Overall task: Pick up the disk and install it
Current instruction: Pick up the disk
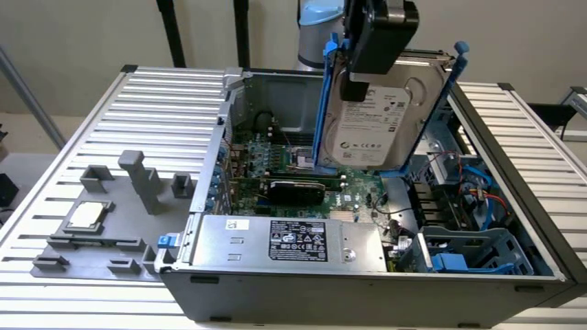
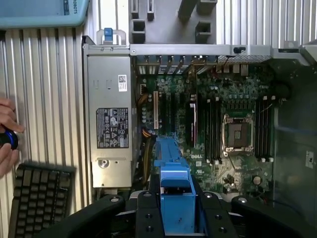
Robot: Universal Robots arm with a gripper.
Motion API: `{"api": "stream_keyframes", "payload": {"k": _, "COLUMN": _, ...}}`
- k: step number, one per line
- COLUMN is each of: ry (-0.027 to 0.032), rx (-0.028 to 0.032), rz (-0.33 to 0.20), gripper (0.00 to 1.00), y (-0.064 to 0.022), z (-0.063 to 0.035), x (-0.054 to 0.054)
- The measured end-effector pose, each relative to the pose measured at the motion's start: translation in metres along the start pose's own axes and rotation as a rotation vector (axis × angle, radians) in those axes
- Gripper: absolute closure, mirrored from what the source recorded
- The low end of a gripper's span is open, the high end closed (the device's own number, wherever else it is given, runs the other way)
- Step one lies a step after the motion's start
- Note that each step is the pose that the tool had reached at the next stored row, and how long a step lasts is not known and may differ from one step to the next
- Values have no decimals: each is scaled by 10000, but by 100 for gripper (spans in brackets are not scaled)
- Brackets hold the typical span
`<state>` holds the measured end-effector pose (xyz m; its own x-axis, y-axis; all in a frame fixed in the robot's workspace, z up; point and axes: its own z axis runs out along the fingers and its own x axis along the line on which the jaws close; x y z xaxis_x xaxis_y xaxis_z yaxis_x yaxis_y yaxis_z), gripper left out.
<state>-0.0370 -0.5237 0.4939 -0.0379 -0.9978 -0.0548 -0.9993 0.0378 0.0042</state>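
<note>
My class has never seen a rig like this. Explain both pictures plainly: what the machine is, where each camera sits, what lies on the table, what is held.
The machine is a robot arm ending in a gripper, a clamp. The exterior view comes from a camera off the arm; the wrist view from one on the arm, looking down into the case. On the slatted table stands an open computer case, with a motherboard and power supply inside. At the exterior view's left, a grey tray carries a processor chip. The gripper is shut on the disk, a hard drive in a blue bracket, held upright above the case. A person's hand and a keyboard appear beside the case.
</note>
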Motion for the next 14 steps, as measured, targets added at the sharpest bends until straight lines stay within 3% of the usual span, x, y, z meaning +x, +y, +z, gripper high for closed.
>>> {"api": "stream_keyframes", "payload": {"k": 14, "ry": -1, "rx": 1, "rz": 0, "gripper": 67, "y": -647, "z": 93, "x": 197}}
